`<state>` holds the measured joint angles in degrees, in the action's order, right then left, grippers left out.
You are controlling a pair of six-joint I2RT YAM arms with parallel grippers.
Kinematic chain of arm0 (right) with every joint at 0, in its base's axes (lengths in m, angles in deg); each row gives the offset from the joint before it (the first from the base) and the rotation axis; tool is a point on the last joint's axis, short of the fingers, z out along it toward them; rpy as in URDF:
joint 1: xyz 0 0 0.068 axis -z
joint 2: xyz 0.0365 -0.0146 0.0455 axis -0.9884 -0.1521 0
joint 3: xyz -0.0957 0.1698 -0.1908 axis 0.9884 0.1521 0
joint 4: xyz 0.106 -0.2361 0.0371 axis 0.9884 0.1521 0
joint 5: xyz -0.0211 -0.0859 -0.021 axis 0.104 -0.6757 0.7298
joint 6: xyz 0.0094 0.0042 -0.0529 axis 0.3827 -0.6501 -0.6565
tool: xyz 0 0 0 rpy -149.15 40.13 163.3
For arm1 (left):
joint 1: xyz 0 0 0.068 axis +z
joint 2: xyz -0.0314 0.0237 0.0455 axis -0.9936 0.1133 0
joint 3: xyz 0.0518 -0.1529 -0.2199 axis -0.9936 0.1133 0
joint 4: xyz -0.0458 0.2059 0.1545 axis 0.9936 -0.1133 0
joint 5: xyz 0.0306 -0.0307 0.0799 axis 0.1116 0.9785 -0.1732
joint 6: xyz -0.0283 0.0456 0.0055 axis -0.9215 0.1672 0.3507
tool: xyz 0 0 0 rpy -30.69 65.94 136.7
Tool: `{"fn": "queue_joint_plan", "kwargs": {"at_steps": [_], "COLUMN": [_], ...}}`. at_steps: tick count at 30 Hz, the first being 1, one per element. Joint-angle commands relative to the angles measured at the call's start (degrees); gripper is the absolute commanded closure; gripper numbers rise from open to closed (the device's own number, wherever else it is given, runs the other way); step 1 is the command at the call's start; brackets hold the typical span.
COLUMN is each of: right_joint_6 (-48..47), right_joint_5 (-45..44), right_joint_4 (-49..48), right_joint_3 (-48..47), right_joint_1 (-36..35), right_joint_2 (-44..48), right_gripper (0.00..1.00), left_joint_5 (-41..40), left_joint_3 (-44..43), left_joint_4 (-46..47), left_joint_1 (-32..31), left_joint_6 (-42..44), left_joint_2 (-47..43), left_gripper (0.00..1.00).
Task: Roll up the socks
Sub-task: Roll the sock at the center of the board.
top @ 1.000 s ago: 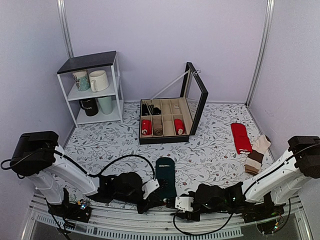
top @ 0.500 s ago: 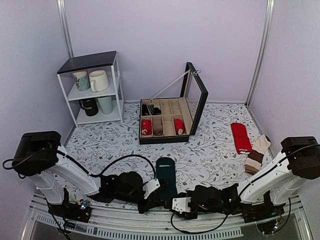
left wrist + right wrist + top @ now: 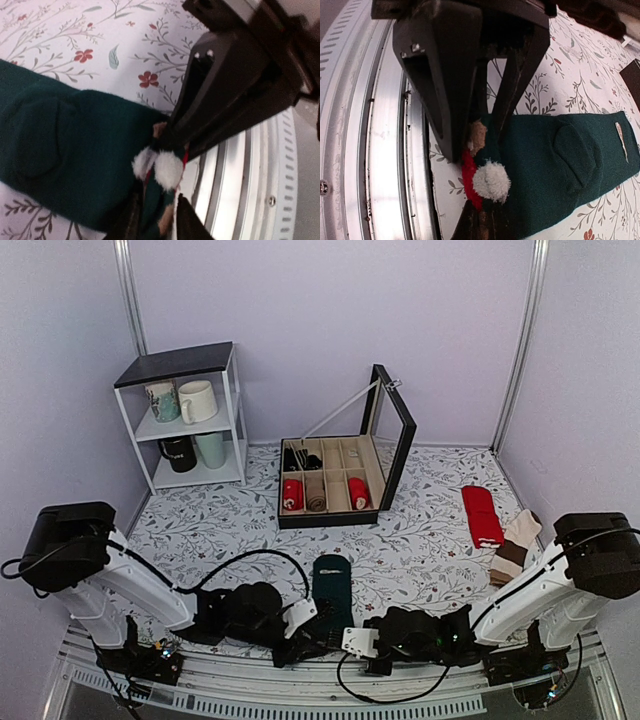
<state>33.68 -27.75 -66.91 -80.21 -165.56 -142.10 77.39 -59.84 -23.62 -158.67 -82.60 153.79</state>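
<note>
**Right gripper** (image 3: pixel 481 225). Closed. The near cuff end of the socks (image 3: pixel 560 165) is pinched between its jaws, just below a white pompom (image 3: pixel 491 181) and a strip of red trim (image 3: pixel 469 180).

**Left gripper** (image 3: pixel 157 222). Its fingers (image 3: pixel 129 225) are set either side of the same cuff, and fabric is seen between them. Whether that fabric is pressed or merely flanked cannot be told. The two grippers are brought nose to nose at the cuff, close enough that contact cannot be ruled out.

**Socks.** Dark teal knit, laid out as one long flat strip with a rounded toe; no turn of a roll has yet been made.
- Location: on the floral table cover (image 3: pixel 420 540), at its near edge between the two arms.
- Orientation: the cuff is toward the metal rail (image 3: pixel 385 150) and the toe points away toward the compartment box (image 3: pixel 330 485).

**Handling (judged).**
- Light, soft and limp, with nothing that could break.
- Fair friction is expected from the knit, so little slip is foreseen.
- No shape will be held by the fabric itself, so a roll is likely to loosen unless it is kept under pressure.
- A lump is formed at the cuff by the pompom and trim, and it may serve as the core of the roll.
- Hold advised: the cuff edge, both layers taken together, one gripper toward each side, so that the turn is made evenly.

**Elsewhere.** Red socks (image 3: pixel 482 515) and beige-and-brown socks (image 3: pixel 512 550) are laid well apart, at the right.
</note>
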Motion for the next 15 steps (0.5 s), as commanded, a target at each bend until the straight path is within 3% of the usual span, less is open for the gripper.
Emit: {"fn": "queue_joint_plan", "kwargs": {"at_steps": [1, 3, 8, 15], "right_joint_6": [6.9, 10.1, 17.0, 22.7], "right_joint_5": [3.7, 6.2, 16.8, 29.7], "right_joint_4": [6.6, 7.3, 13.2, 22.2], "right_joint_3": [0.8, 1.3, -1.7, -6.2], "right_joint_1": [0.8, 1.7, 5.2, 9.8], "right_joint_2": [-0.7, -0.3, -1.8, -3.4], "right_gripper": [1.0, 1.0, 1.0, 1.0], "left_joint_5": [-3.2, -6.1, -10.6, -10.3], "left_joint_3": [3.2, 3.8, 4.8, 4.4], "left_joint_4": [-7.8, -7.0, -5.7, -5.2], "left_joint_1": [-0.1, -1.3, -4.5, -7.0], "left_joint_6": [3.3, 6.3, 15.7, 18.7], "left_joint_2": [-6.2, -10.7, -16.1, -12.6], "left_gripper": [0.7, 0.58, 0.56, 0.57]}}
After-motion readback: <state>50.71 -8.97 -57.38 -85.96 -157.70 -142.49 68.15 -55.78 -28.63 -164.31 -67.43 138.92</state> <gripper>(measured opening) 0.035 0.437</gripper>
